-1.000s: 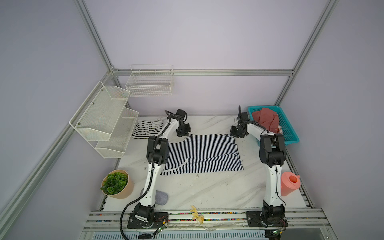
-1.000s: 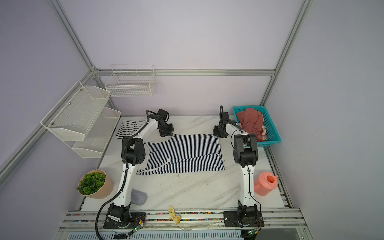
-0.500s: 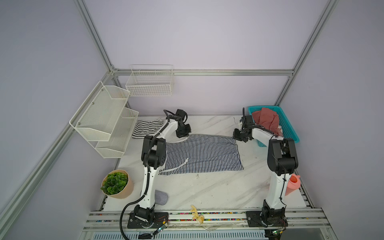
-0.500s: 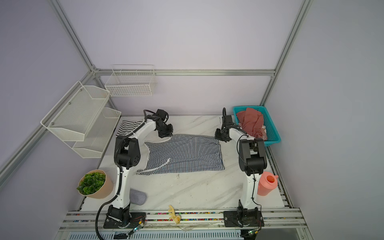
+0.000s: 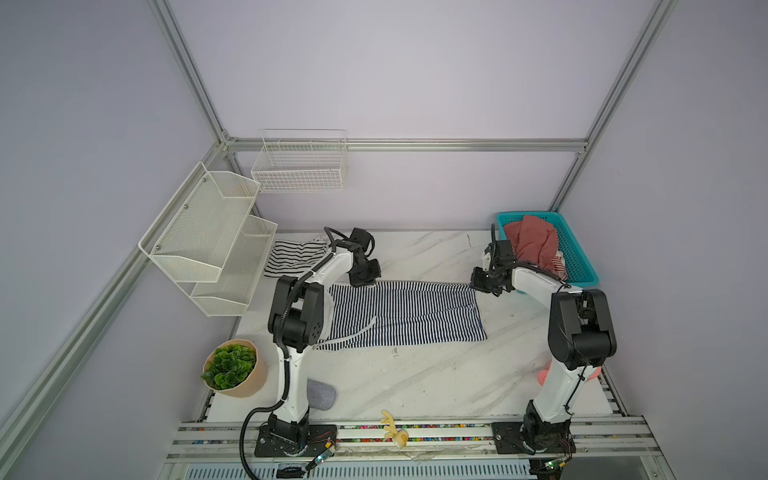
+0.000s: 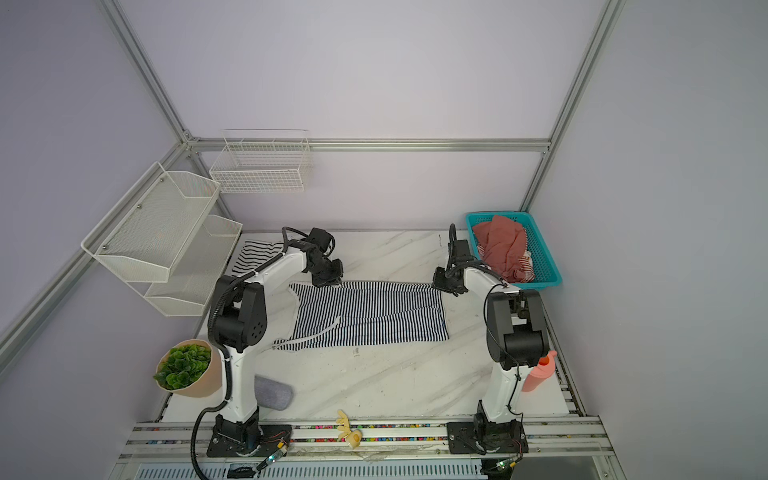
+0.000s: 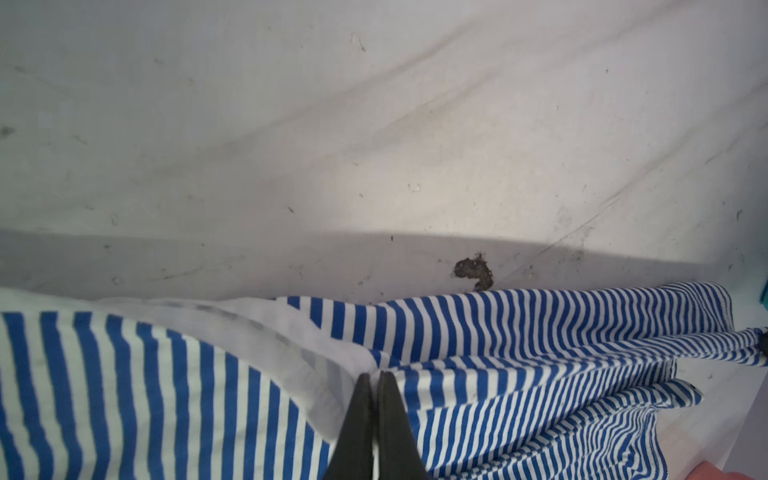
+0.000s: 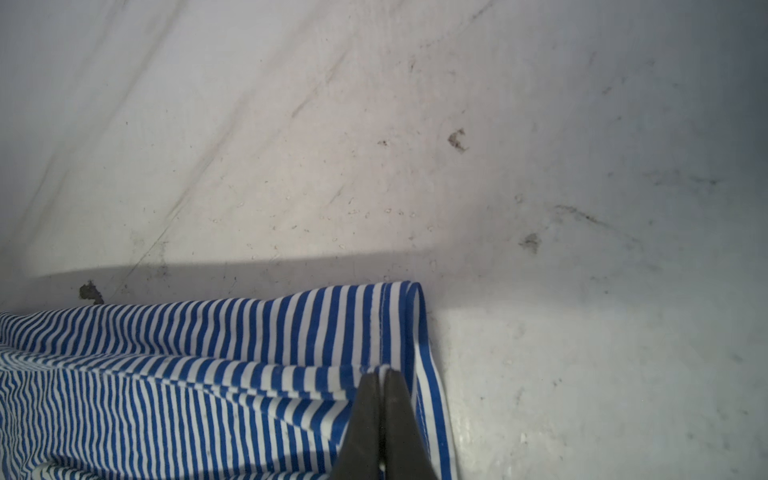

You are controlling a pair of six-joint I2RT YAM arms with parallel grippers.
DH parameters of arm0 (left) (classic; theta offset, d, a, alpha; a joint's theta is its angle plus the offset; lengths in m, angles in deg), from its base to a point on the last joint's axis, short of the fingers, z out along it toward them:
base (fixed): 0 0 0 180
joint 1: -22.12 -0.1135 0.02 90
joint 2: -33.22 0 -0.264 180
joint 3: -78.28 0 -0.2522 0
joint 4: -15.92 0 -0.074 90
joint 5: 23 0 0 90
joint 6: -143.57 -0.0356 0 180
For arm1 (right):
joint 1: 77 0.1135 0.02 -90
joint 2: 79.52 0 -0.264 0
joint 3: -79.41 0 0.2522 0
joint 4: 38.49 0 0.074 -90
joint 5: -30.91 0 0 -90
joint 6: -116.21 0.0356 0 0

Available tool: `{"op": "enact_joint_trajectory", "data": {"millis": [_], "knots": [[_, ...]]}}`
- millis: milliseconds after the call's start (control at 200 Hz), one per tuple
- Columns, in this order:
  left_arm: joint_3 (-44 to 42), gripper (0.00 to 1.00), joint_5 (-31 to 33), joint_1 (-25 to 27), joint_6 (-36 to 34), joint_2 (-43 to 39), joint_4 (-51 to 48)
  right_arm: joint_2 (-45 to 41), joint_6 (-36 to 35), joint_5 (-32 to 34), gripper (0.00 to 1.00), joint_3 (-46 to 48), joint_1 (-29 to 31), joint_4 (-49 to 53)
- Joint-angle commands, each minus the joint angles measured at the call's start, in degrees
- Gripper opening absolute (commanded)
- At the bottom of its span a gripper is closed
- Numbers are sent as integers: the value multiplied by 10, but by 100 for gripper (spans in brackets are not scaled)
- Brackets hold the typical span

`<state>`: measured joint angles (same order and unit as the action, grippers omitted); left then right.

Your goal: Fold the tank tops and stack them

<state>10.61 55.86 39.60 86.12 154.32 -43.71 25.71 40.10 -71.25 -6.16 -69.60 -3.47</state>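
The navy-and-white striped tank top (image 5: 405,313) (image 6: 370,316) lies spread across the middle of the marble table in both top views. My left gripper (image 5: 365,282) (image 6: 329,283) is at its far left corner. In the left wrist view it (image 7: 376,376) is shut on the cloth beside the white trim (image 7: 291,345). My right gripper (image 5: 478,287) (image 6: 439,287) is at the far right corner. In the right wrist view it (image 8: 381,374) is shut on a fold by the hem (image 8: 415,332). The white tank top with black stripes (image 5: 295,257) (image 6: 254,254) lies at the back left, apart from both grippers.
A teal basket (image 5: 582,257) holding red cloths stands at the back right, close behind my right arm. White mesh shelves (image 5: 216,245) hang over the table's left edge. A potted plant (image 5: 232,368), a grey pad (image 5: 322,395), a yellow toy (image 5: 392,426) and an orange jug (image 6: 540,372) sit near the front.
Both grippers have come a little toward the front, bringing the navy top's far edge with them. Both elbows have swung outward and lower. Both grippers stay shut.
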Motion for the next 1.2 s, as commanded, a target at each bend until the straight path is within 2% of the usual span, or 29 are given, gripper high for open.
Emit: {"op": "enact_joint_trajectory", "data": {"millis": [0, 225, 635, 680, 750, 840, 900, 1060, 1195], "knots": [[-55, 0, 15, 7, 20, -42, 24, -33, 4, 28, 0, 21, -3, 2], [-128, 0, 19, 10, 39, -82, 51, -70, 11, 30, 0, 68, -3, -2], [-192, 1, 31, 28, 55, -122, 62, -128, 23, 25, 0, 145, -2, -7], [-200, 6, 31, 31, 57, -127, 62, -128, 23, 26, 9, 148, -2, -5], [-213, 19, 30, 31, 60, -138, 62, -130, 22, 29, 18, 151, -2, 3], [-232, 24, 33, 31, 66, -162, 61, -139, 21, 40, 31, 153, -2, 16], [-238, 27, 41, 31, 68, -178, 54, -149, 21, 50, 36, 152, -2, 25], [-221, 31, 73, 30, 63, -212, 26, -178, 29, 67, 39, 140, -2, 40], [-140, 34, 122, 16, 51, -179, -8, -189, 40, 55, 39, 128, -2, 30]]}}
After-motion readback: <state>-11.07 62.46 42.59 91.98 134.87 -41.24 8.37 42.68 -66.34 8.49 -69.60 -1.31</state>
